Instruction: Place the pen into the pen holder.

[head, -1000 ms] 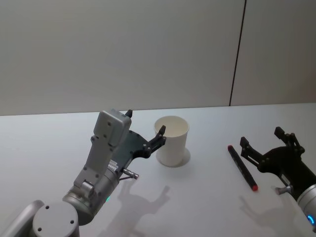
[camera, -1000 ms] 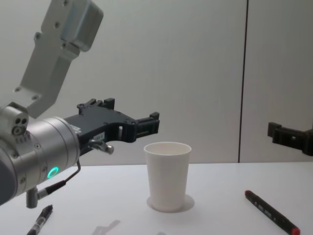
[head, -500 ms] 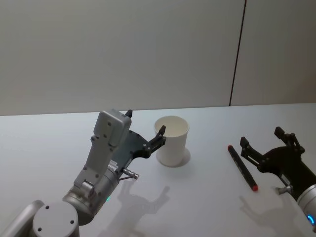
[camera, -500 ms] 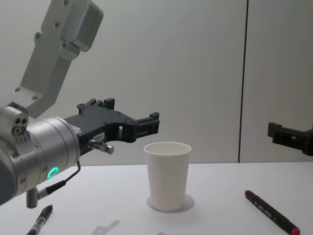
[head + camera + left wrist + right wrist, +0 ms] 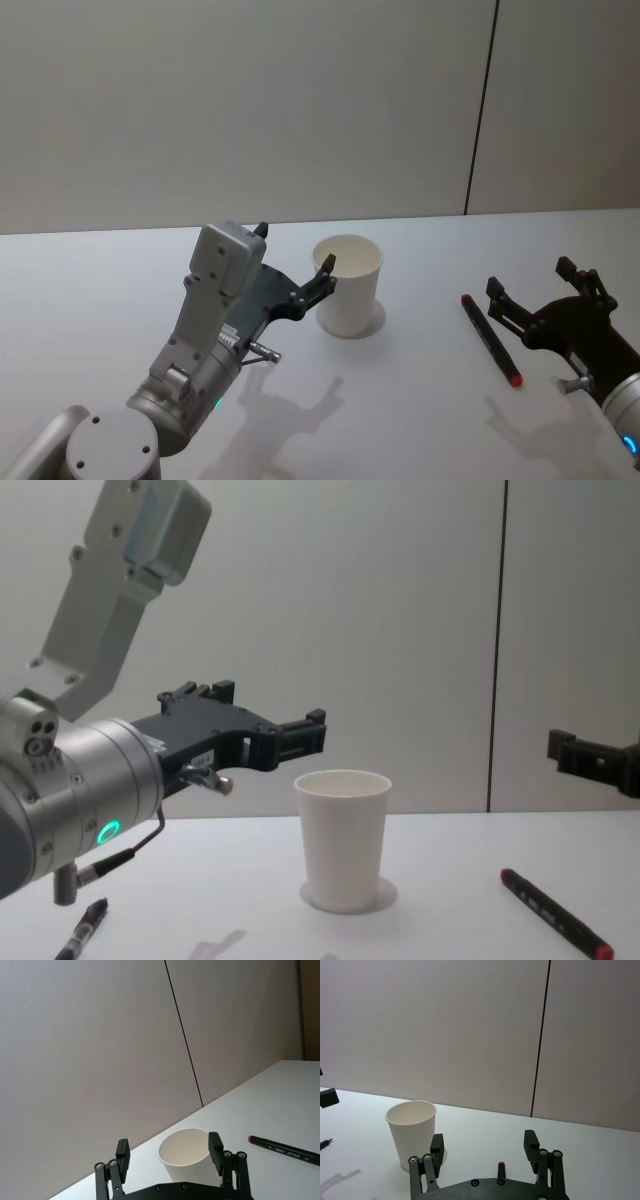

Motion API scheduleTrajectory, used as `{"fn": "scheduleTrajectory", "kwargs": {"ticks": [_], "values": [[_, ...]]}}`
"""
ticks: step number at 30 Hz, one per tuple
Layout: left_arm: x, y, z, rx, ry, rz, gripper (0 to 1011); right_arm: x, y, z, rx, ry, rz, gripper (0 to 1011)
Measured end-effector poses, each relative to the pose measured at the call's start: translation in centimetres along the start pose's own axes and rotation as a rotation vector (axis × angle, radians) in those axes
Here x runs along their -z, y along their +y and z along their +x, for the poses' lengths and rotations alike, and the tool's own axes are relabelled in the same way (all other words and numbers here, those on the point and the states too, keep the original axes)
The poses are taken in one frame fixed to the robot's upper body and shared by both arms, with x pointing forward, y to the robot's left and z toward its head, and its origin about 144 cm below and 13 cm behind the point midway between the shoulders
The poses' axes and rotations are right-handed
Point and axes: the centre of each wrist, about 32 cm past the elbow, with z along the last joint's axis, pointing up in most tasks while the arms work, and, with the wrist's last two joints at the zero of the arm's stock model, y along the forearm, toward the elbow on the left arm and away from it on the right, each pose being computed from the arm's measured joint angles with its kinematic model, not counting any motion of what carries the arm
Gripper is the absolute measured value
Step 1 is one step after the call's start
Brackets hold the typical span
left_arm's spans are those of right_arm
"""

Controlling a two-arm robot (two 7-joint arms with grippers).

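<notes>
The pen holder [image 5: 348,285] is a plain white cup standing upright mid-table, also seen as the pen holder [image 5: 344,838]. A black pen [image 5: 490,340] with a red cap lies flat to its right, the same pen [image 5: 556,914] [image 5: 285,1150]. My left gripper [image 5: 295,250] hovers open just left of the cup at rim height, holding nothing. In the left wrist view, the left gripper [image 5: 169,1146] frames the pen holder [image 5: 187,1160]. My right gripper [image 5: 530,278] is open just right of the pen and above the table. In the right wrist view, the right gripper [image 5: 483,1141] has the pen's red tip [image 5: 501,1164] below it.
A second, all-black pen [image 5: 85,930] lies at the table's near left under my left arm. The white table [image 5: 420,420] meets a plain wall behind, with a dark vertical seam [image 5: 482,110].
</notes>
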Motion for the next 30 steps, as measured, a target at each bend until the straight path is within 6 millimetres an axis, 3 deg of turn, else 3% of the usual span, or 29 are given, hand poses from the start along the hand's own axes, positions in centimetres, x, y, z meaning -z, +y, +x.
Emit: {"fn": "scheduleTrajectory", "kwargs": {"ticks": [14,30], "values": [[0.0,0.0,0.0,0.0,0.0,0.0,1000,-1.5,0.8,0.8,-0.021,0.02,-0.053,1002],[0.0,0.0,0.0,0.0,0.0,0.0,1000,-3.9,3.2,2.5,-0.045,0.043,-0.203,1002]]}}
